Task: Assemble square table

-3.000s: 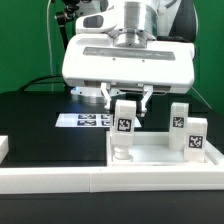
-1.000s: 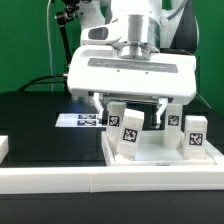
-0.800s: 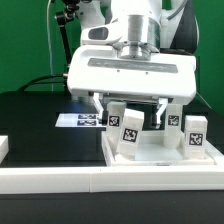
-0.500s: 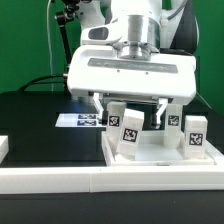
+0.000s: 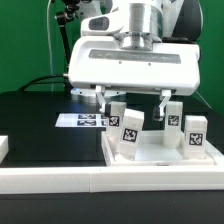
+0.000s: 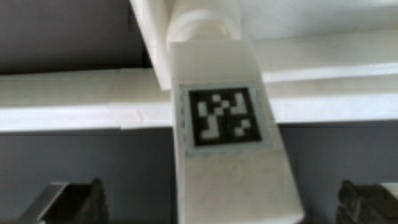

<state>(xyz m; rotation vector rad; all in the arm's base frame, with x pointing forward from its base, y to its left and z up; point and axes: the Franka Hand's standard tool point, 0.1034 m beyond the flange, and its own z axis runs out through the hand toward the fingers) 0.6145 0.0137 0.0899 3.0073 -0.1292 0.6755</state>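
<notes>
We see the gripper point(image 5: 135, 98) has risen since a moment ago, fingers spread wide and holding nothing. The leg point(image 5: 128, 130) it released leans at an angle on the square tabletop point(image 5: 150, 156), beside other legs.

The tabletop point(image 5: 160, 152) looks like smooth white plastic with a faint sheen, and the legs point(image 5: 129, 131) standing on it share that smooth white plastic look. Each leg carries a matt black-and-white printed tag point(image 6: 222, 117). The surface point(image 5: 35, 125) is black and matt. The marker board point(image 5: 83, 120) appears thin, flat and paper-like. The gripper point(image 5: 135, 98) has a glossy white plastic housing and dark matt finger pads point(image 6: 75, 198).
</notes>
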